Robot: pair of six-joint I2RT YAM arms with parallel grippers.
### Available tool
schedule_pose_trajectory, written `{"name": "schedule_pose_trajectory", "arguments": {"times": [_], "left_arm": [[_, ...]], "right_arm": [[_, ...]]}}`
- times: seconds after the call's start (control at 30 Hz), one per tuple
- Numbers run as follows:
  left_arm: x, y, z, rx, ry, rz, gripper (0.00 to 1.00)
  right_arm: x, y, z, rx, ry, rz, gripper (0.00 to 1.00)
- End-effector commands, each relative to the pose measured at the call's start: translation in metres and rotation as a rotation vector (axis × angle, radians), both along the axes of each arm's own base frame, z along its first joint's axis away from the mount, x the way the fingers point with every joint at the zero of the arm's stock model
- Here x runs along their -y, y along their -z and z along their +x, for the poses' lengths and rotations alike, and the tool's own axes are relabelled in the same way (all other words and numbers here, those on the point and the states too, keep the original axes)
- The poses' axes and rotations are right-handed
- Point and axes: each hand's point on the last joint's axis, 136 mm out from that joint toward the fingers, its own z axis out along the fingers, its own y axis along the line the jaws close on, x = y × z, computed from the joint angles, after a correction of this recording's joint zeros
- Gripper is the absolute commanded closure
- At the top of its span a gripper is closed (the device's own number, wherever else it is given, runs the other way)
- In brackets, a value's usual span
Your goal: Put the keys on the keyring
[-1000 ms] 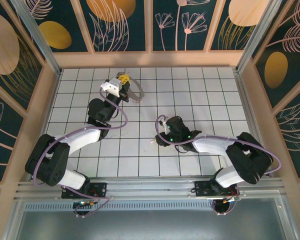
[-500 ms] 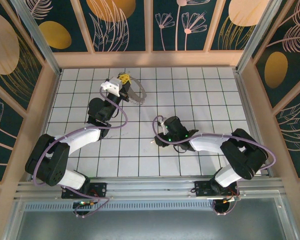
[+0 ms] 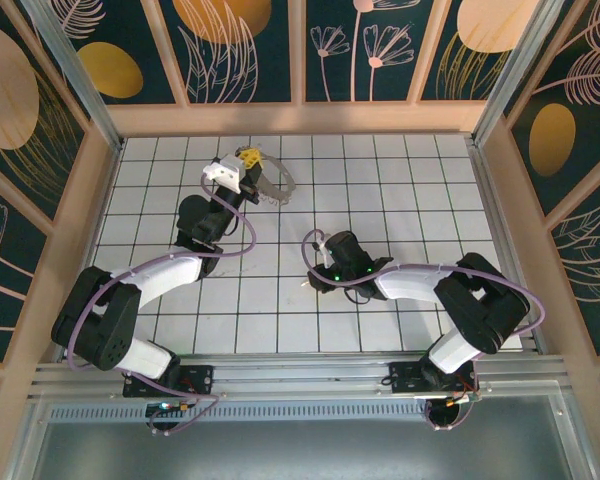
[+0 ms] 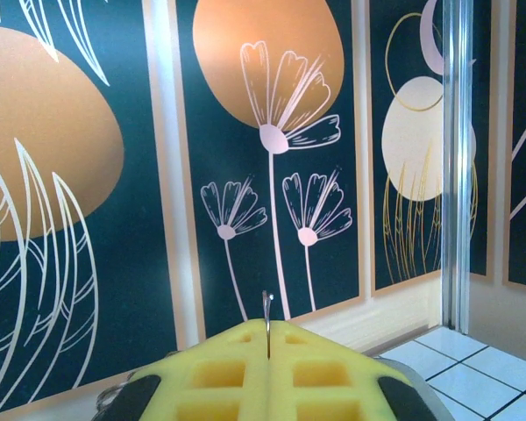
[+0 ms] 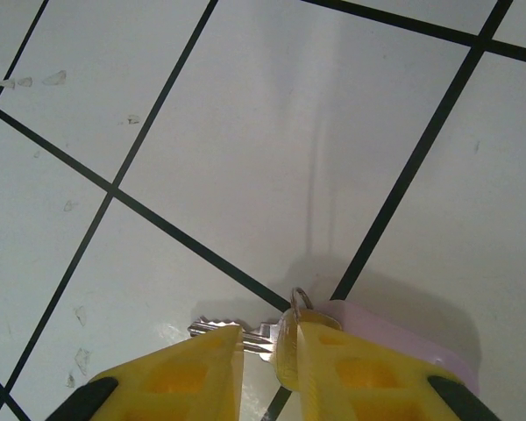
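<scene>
- Since a second ago the right arm has swung its forearm leftward. The right gripper has crept a little left over the tiles with its jaws drawing in. The left arm has hardly stirred.
- Through the right wrist camera I see the key lying flat on the white tiled table. Its golden head sits partly under one yellow finger and its toothed blade lies by the other.
- Those fingers stand narrowly apart with the key's neck between them. Whether they already bite, I cannot tell.
- The left gripper is clamped tight on the keyring, pinching its thin wire. It holds the hoop near the back of the table, well apart from the key.
- To do this step well, I'd say the fingers should close squarely on the neck and lift only once the hold is firm. They should also leave the small loop at the head clear for threading.
</scene>
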Motion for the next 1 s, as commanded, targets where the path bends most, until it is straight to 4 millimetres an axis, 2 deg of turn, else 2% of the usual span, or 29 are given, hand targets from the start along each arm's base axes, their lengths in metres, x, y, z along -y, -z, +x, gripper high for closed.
{"name": "schedule_pose_trajectory", "arguments": {"times": [0.0, 0.27, 0.37, 0.5, 0.97], "left_arm": [[-0.002, -0.025, -0.001, 0.064, 0.007, -0.042, 1.00], [-0.001, -0.025, 0.001, 0.064, 0.013, -0.048, 1.00], [0.000, -0.025, 0.001, 0.062, 0.013, -0.049, 1.00], [0.000, -0.025, 0.001, 0.062, 0.016, -0.050, 1.00], [0.000, -0.026, 0.000, 0.064, 0.020, -0.050, 1.00]], "right_arm": [[-0.002, -0.003, 0.010, 0.032, 0.001, 0.001, 0.78], [0.000, 0.001, 0.010, 0.026, 0.007, -0.006, 0.85], [0.001, 0.002, 0.010, 0.027, 0.010, -0.005, 0.94], [0.002, -0.001, 0.012, 0.032, 0.014, 0.000, 1.00], [0.001, -0.021, 0.012, 0.054, 0.006, 0.062, 1.00]]}}
